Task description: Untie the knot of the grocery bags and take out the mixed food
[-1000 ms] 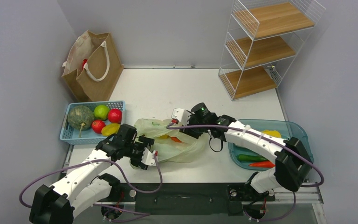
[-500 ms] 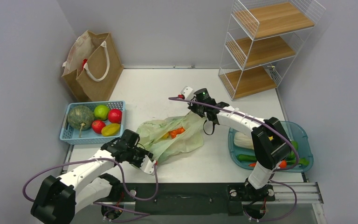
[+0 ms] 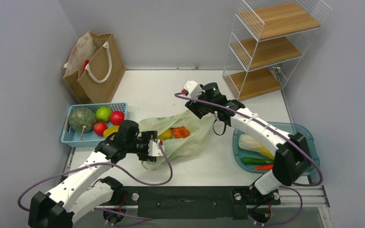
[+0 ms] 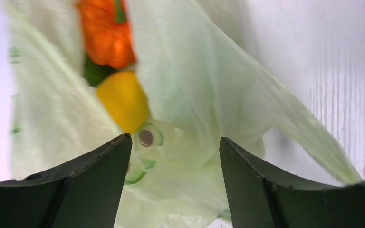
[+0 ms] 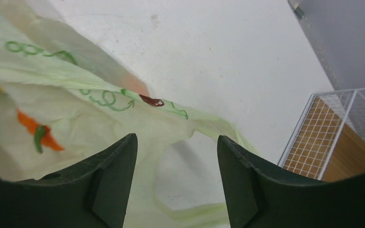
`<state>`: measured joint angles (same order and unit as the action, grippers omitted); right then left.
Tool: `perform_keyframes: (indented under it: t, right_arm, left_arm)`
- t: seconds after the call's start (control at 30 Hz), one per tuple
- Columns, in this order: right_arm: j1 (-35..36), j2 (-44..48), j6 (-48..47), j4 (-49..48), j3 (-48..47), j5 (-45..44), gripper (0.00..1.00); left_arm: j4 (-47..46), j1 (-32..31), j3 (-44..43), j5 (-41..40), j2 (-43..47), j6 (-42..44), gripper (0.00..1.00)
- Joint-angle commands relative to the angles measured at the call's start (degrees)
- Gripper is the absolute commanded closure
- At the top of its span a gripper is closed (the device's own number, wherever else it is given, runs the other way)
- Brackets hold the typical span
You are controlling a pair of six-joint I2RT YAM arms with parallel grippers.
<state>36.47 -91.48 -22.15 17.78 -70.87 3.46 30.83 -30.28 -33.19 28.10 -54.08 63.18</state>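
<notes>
Left hand (image 4: 175, 140): hanging open, gripping nothing.
Right hand (image 5: 177, 137): hanging open, gripping nothing.
Bag (image 3: 190, 145): lying lengthwise between both hands.
Food (image 4: 122, 99): sitting inside the bag, just ahead of my left hand, the nearer one.

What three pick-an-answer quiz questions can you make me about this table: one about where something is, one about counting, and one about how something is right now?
1. Where does the brown paper bag stand on the table?
A. far left corner
B. middle
C. near right corner

2. How many wooden shelves does the wire rack have?
A. one
B. three
C. six

3. How is the pale green plastic bag?
A. knotted shut
B. flat and empty
C. open with food inside

Answers:
1 A, it stands at the back by the left wall.
2 B, three shelves stack up in the rack.
3 C, an orange piece and a yellow piece show through its open mouth.
</notes>
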Motion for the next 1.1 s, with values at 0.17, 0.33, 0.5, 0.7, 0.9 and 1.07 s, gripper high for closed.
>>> perform_keyframes:
  t: [0.17,0.33,0.5,0.7,0.9,1.07]
  right_arm:
    - [7.4,17.7,0.6,2.8,9.7,8.8,0.56]
    - [11.4,15.7,-2.1,-2.1,15.7,8.3,0.74]
    - [11.7,12.2,-9.6,-2.6,20.5,7.5,0.78]
    - [15.7,12.3,-19.4,-2.7,28.1,4.7,0.78]
    - [20.1,15.0,-25.3,-2.2,33.2,1.8,0.78]
    - [20.3,17.2,-19.9,-0.3,29.1,3.6,0.74]
  left_arm:
    - [-13.2,0.6,-2.6,3.2,6.4,-31.2,0.37]
    - [-14.4,1.4,-6.5,3.1,-3.5,-35.3,0.65]
    - [-20.8,9.5,-5.8,4.8,-12.9,-39.8,0.79]
    - [-23.6,16.7,-10.0,-0.6,-23.3,-45.4,0.82]
    - [-25.0,17.4,-11.3,-7.2,-27.6,-46.1,0.83]
    - [-19.3,17.7,-9.8,13.3,-17.2,-36.1,0.66]
